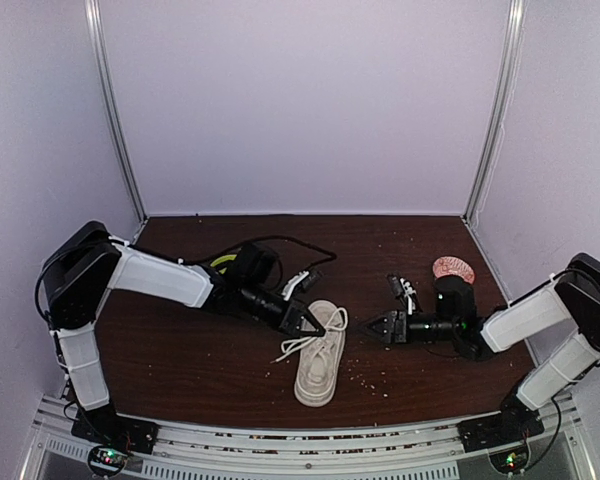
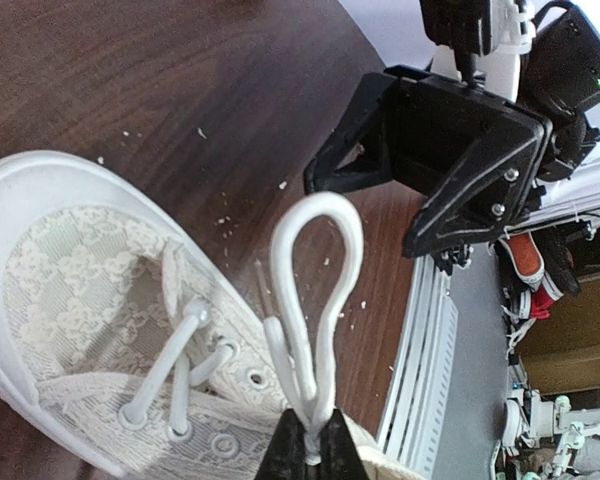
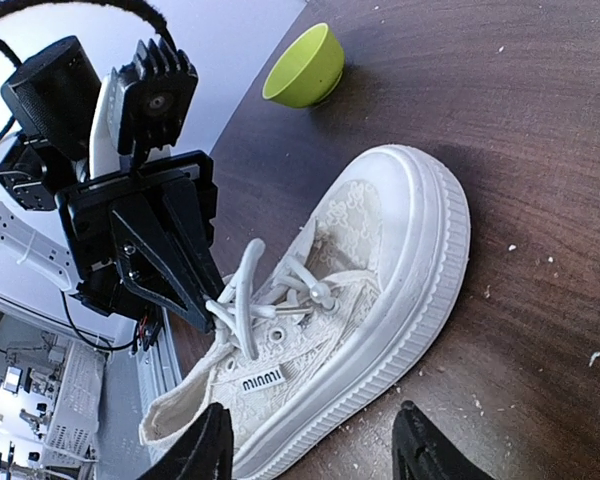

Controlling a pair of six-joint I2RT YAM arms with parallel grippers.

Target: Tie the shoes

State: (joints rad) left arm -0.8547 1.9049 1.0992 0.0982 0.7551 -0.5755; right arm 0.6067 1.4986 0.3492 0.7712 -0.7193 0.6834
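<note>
The off-white sneaker (image 1: 318,368) lies on the dark table between my two arms, toe toward the back. Its lace top and thick white sole (image 3: 420,270) fill the right wrist view. My left gripper (image 1: 315,324) is above the sneaker's lacing, shut on a loop of white lace (image 2: 315,290) that stands up from the pinched fingertips (image 2: 325,450). That loop (image 3: 242,290) also shows in the right wrist view, at the left gripper's tips. My right gripper (image 1: 376,327) hovers just right of the sneaker, facing the left one. It is open, fingers (image 3: 205,445) wide apart and holding nothing.
A green bowl (image 3: 305,65) sits behind the left arm, partly hidden from above. A pink patterned bowl (image 1: 453,268) stands at the back right. Pale crumbs (image 1: 365,378) dot the table near the sneaker. The metal rail (image 1: 280,440) marks the near edge.
</note>
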